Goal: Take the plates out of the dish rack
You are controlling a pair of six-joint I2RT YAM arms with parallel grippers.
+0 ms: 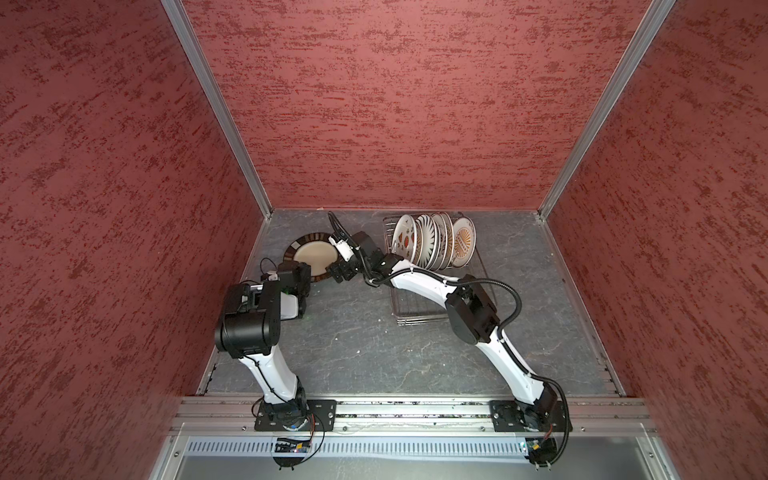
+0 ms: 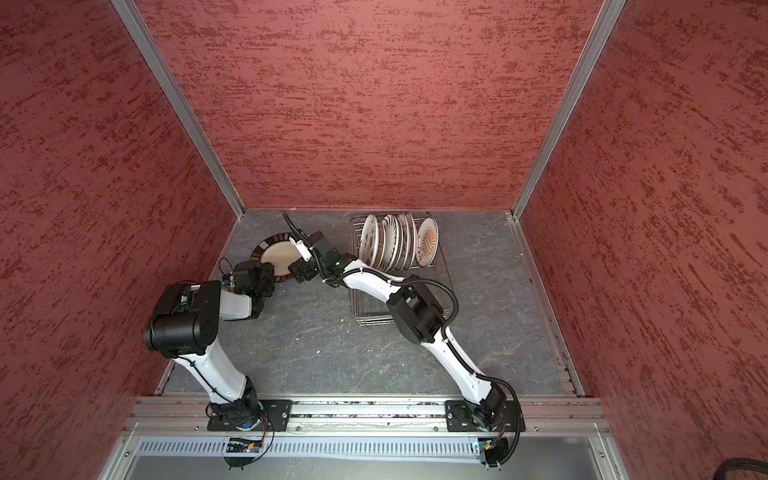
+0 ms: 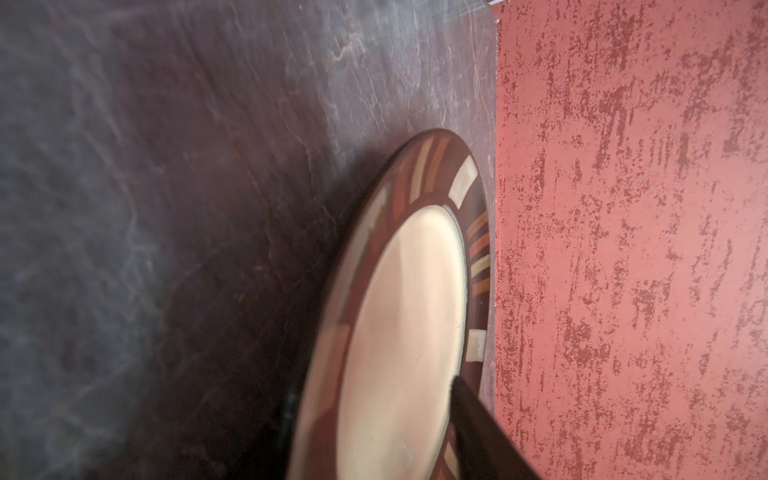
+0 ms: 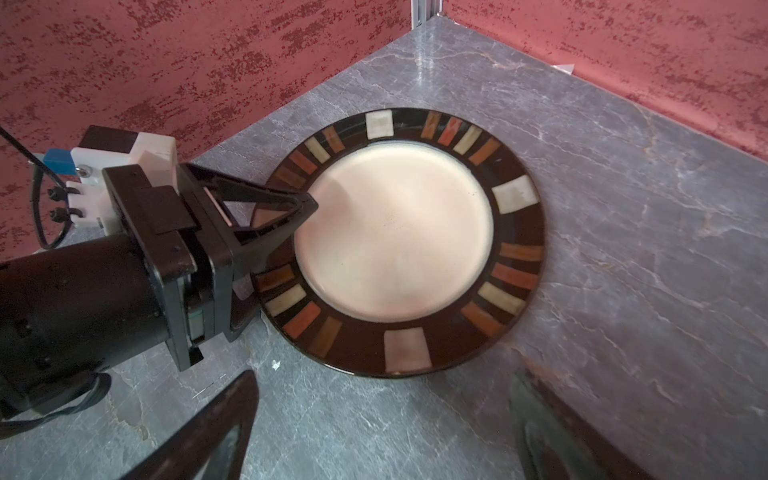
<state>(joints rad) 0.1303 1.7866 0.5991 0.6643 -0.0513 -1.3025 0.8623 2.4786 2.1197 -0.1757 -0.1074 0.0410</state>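
Note:
A dark-rimmed plate with a cream centre lies flat on the table at the back left. My left gripper is open at its near edge, one finger over the cream centre and the rim between the jaws. My right gripper stands open just right of that plate, with only bare table between its fingers. Several patterned white plates stand upright at the far end of the silver wire dish rack.
The plate lies close to the red left wall and the back corner post. My right forearm crosses over the near part of the rack. Grey stone tabletop spreads between the two arms.

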